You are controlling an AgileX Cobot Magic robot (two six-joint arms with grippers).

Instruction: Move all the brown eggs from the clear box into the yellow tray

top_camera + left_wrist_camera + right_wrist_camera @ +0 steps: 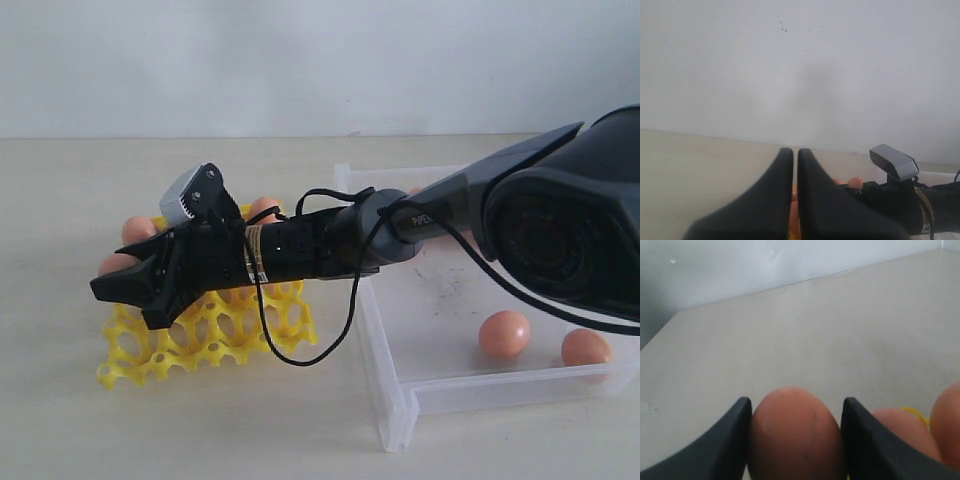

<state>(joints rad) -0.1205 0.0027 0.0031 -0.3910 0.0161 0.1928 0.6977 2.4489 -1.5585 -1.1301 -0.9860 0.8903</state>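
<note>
My right gripper [796, 402] is shut on one brown egg [792, 435], which fills the gap between both fingers. In the exterior view that gripper [135, 300] reaches across to the left and hangs over the yellow tray [240, 325]. Eggs sit in the tray's far cups [140, 229] [265, 207], and another egg [113, 263] peeks out behind the fingers. Several brown eggs [504, 334] [586, 348] lie in the clear box [395, 400] on the right. My left gripper [795, 151] is shut on nothing, well above the table, and does not appear in the exterior view.
The right arm's black cable [300, 355] loops down over the tray's right edge. A large dark arm housing [560, 230] blocks the far right of the clear box. Bare beige table lies in front of the tray and the box.
</note>
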